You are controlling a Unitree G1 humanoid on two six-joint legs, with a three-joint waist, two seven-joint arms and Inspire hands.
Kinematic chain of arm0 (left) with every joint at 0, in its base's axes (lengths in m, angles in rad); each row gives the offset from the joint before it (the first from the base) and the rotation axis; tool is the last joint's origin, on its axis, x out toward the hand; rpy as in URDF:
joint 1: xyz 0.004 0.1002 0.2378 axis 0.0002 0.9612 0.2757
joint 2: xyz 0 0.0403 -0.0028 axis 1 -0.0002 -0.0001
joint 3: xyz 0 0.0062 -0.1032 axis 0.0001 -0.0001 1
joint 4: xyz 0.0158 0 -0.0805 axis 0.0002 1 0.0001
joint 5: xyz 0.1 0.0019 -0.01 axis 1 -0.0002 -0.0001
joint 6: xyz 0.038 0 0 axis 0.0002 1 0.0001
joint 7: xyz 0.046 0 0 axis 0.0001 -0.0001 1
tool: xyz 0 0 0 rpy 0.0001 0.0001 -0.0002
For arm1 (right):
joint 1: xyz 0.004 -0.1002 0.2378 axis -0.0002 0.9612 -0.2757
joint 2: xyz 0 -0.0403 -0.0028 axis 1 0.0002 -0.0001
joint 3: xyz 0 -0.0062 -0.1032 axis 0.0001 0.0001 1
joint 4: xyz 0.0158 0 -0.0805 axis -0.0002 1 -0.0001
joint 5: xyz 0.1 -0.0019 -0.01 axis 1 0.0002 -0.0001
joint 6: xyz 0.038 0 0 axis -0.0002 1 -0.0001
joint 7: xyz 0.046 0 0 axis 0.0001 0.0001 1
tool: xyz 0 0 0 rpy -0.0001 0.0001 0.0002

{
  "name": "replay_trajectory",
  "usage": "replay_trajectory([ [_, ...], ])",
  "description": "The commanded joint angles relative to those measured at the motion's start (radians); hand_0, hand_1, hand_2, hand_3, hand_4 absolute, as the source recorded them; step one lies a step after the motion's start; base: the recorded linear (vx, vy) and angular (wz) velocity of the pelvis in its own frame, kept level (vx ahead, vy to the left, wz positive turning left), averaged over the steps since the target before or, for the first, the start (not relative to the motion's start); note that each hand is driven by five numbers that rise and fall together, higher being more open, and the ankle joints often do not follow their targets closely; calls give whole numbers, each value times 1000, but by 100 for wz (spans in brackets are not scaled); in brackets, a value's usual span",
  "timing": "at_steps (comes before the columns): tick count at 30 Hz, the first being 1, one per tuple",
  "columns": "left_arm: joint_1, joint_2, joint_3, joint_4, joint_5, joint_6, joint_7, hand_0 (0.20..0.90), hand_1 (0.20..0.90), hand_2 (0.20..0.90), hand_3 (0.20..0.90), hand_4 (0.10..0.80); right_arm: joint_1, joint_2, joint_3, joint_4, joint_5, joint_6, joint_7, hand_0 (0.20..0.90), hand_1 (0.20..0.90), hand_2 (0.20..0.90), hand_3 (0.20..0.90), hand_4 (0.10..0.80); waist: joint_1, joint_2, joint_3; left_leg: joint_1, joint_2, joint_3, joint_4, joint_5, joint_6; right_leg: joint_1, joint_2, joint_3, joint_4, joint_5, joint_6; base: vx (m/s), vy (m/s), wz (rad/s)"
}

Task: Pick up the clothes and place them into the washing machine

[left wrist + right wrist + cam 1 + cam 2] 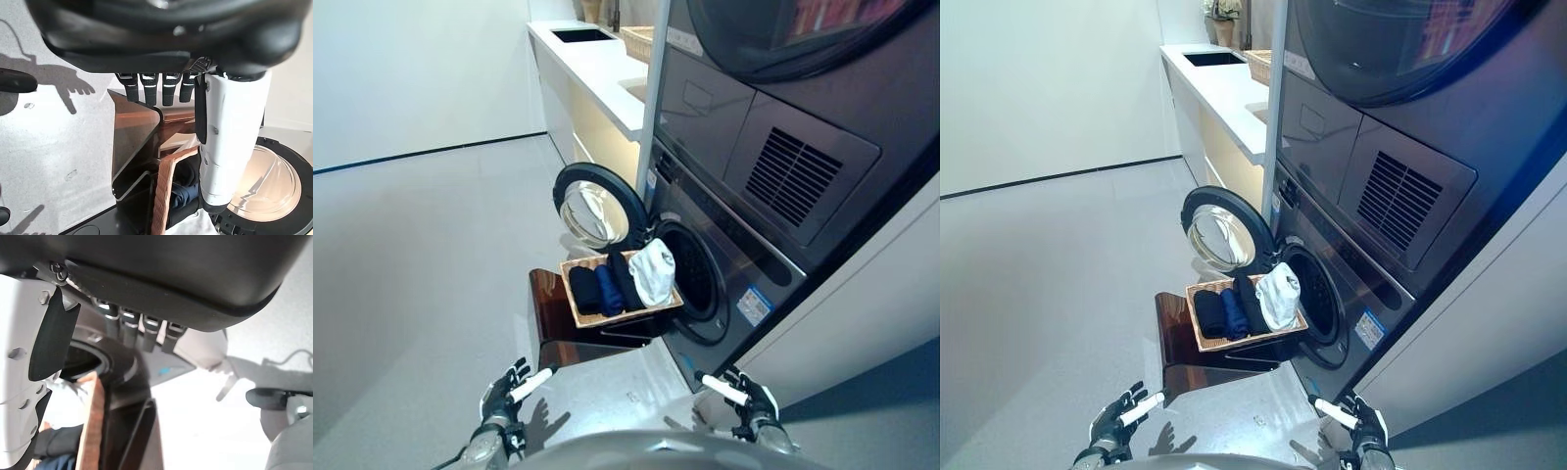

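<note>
both hands, left hand (506, 390) and right hand (749, 397), hang empty, fingers relaxed; reach first for the white cloth (653, 271) atop the basket (585, 319); pinch loose folds, lift clear before the drum (695, 274).

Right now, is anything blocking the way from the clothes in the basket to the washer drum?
Nothing visible is. The washing machine door is swung open to the left, and the drum opening sits just to the right of the basket holding the clothes. Both hands, left hand and right hand, hang low and empty.

Black, blue and white clothes (625, 276) in tan wicker basket (597, 319).
</note>
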Motion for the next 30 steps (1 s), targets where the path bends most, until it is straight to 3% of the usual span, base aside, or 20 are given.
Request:
replay_trajectory([
  [1, -74, 31, 27, -35, 16, -58, -4, 900, 900, 900, 900, 800, -53, -24, -26, -31, 7, -53, -11, 900, 900, 900, 900, 800, 2, -14, -12, -28, 5, -14, 57, -26, -2, -57, 6, -68, 59, 43, -12, 0, 0, 0],
  [13, -71, 31, 23, -42, 19, -58, -12, 900, 900, 900, 900, 800, -24, -23, -50, -13, 12, -53, -9, 900, 900, 900, 900, 800, -11, -9, -6, -51, -1, 18, 23, 8, -10, -68, 2, -92, 48, 53, -10, -17, 1, 4],
  [16, -63, 31, 27, -50, 7, -57, -14, 900, 900, 900, 900, 800, -26, -21, -49, 3, 14, -51, -6, 900, 900, 900, 900, 800, -1, -7, -3, -61, -6, -24, 58, -17, -1, -68, 7, -81, 34, 56, -13, -17, -8, -1],
  [19, -69, 35, 30, -54, 1, -61, -7, 900, 900, 900, 900, 800, -41, -34, -47, 3, 19, -56, -6, 900, 900, 900, 900, 800, 18, -15, 16, -126, -66, -155, 119, -46, 9, -107, 3, -50, 45, 68, -20, -65, -11, 0],
  [22, -79, 33, 25, -54, -10, -57, -18, 900, 900, 900, 900, 800, -57, -31, -60, 21, 29, -55, -14, 900, 900, 900, 900, 800, 9, -10, 10, -159, -62, -110, 121, -38, 12, -115, -7, -59, 42, 73, -16, -16, 53, 4],
  [30, -67, 35, 32, -48, -5, -56, -18, 900, 900, 900, 900, 800, -62, -17, -56, 27, 24, -46, -10, 900, 900, 900, 900, 800, 11, -6, 12, -78, -72, -74, 78, -56, 36, -82, -28, -53, 57, 56, 0, 64, 61, 1],
])
